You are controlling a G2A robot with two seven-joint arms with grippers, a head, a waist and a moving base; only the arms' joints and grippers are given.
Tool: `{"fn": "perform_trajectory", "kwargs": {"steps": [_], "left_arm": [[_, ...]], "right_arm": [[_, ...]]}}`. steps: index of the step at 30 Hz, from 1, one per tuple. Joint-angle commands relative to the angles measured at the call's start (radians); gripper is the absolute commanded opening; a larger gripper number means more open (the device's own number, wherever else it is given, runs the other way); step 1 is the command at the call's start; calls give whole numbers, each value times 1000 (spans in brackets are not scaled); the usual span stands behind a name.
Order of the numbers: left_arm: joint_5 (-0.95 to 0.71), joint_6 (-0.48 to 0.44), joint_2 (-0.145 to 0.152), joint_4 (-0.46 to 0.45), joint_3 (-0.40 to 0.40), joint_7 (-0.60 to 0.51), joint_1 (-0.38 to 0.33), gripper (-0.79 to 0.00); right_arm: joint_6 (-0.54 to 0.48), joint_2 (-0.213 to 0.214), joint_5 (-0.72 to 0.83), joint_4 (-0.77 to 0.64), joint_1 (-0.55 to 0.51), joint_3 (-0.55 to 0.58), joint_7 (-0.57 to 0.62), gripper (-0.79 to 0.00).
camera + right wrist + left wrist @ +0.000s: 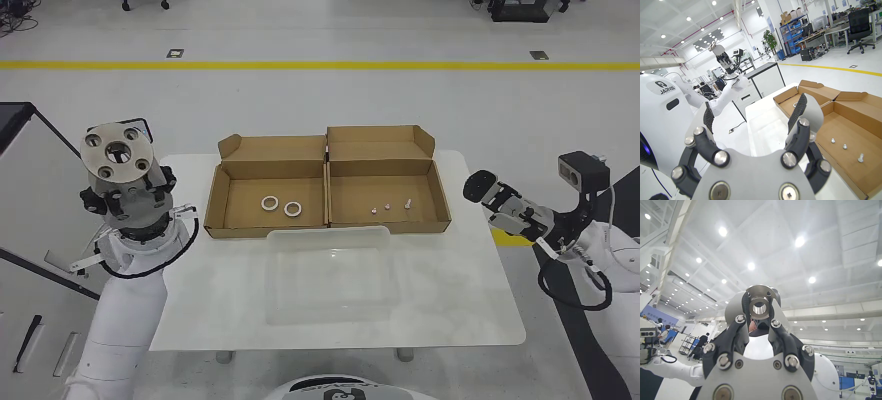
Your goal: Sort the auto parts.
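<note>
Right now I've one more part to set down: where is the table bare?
The clear plastic tray holds nothing; white table is bare either side of it. The brown cardboard boxes are tighter: white rings in one, metal bolts in the other.

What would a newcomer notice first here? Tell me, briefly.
The left end effector, raised beside the table's edge, is shut on a flanged metal part. On the table, one cardboard box holds two white rings, and the second box holds three small bolts.
</note>
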Motion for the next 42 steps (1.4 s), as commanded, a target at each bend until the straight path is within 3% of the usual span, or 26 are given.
{"fn": "perform_trajectory", "kwargs": {"steps": [1,6,12,18,24,29,35,42], "left_arm": [[0,0,0,0,0,0,0,-785],[16,7,0,1,-3,10,0,-785],[218,61,1,29,-6,64,0,-785],[404,50,-5,38,9,167,-20,-785],[792,59,-7,90,24,262,-152,-785],[1160,85,-3,132,57,254,-252,-785],[1420,129,5,187,71,264,-264,-785],[1689,104,11,225,127,247,-326,-785]], "right_arm": [[0,0,0,0,0,0,0,0],[0,0,0,0,0,0,0,0],[0,0,0,0,0,0,0,0],[0,0,0,0,0,0,0,0],[0,0,0,0,0,0,0,0],[0,0,0,0,0,0,0,0],[0,0,0,0,0,0,0,0],[0,0,0,0,0,0,0,0]]}}
